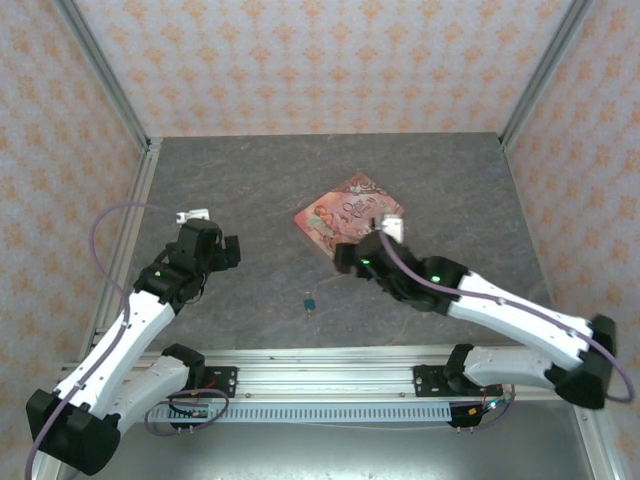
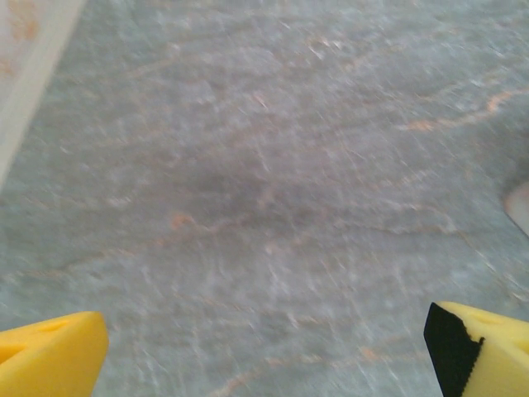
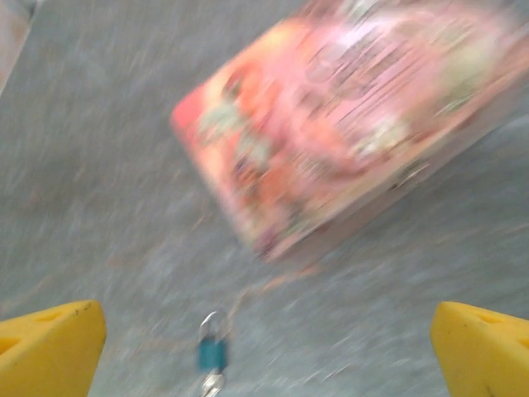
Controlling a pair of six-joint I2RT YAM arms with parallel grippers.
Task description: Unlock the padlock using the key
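Observation:
The small blue-teal padlock (image 1: 309, 302) lies on the grey table between the two arms, near the front edge. The right wrist view, which is blurred, has the padlock (image 3: 212, 351) with its thin metal shackle pointing away. The silvery key (image 3: 211, 383) sticks out of the padlock's near end. My right gripper (image 3: 264, 364) is open, its yellow fingers (image 3: 51, 347) wide apart, with the padlock lying on the table between and below them. That right gripper (image 1: 345, 258) hovers just behind the padlock. My left gripper (image 2: 264, 364) is open over bare table, at the left (image 1: 228, 250).
The pink illustrated tin (image 1: 350, 215) lies flat behind the right gripper, and the same tin (image 3: 347, 116) takes up the top of the right wrist view. A metal frame rail (image 1: 130, 240) runs along the table's left edge.

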